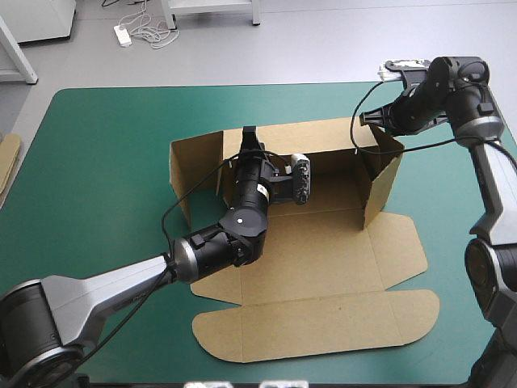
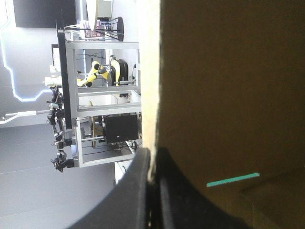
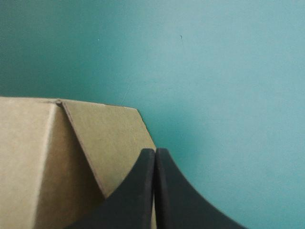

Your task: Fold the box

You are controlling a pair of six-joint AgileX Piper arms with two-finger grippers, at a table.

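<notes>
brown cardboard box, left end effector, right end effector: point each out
brown cardboard box [image 1: 323, 259]: high view, flat middle panel
left end effector [image 2: 152, 156]: left wrist view, black fingertips on box wall
right end effector [image 3: 155, 152]: right wrist view, black fingertips at flap edge

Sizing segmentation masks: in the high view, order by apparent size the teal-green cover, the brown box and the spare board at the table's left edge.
Largest: the teal-green cover.
Then the box.
Smallest: the spare board, though only its edge is in view, so its true size is unknown.
</notes>
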